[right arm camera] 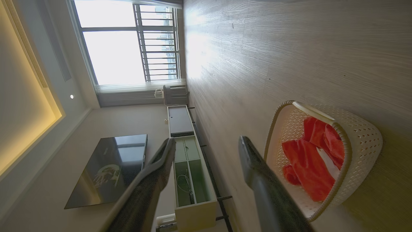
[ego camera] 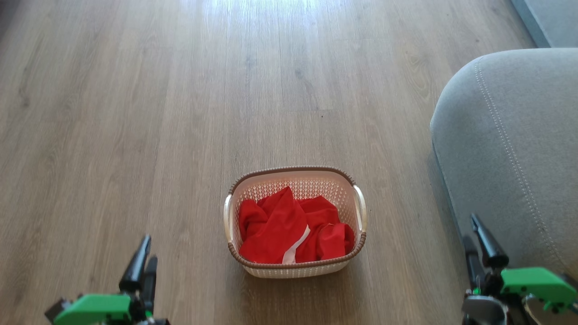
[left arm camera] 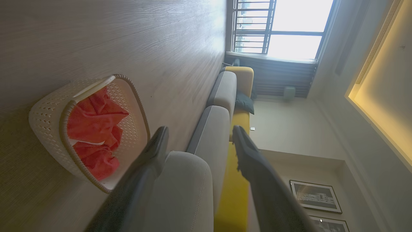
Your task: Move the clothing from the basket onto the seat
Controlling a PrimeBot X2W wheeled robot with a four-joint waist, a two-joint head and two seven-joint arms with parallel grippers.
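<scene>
Clothing, red, one white stripe: sitting heaped inside the basket.
You are viewing the basket standing on the wood floor, the grey seat lying apart from it at its three o'clock. Your left gripper is hanging at the basket's eight o'clock, jaws standing apart, gripping nothing; your right gripper is hovering at four o'clock, just beside the seat's edge, jaws likewise spread and empty.
</scene>
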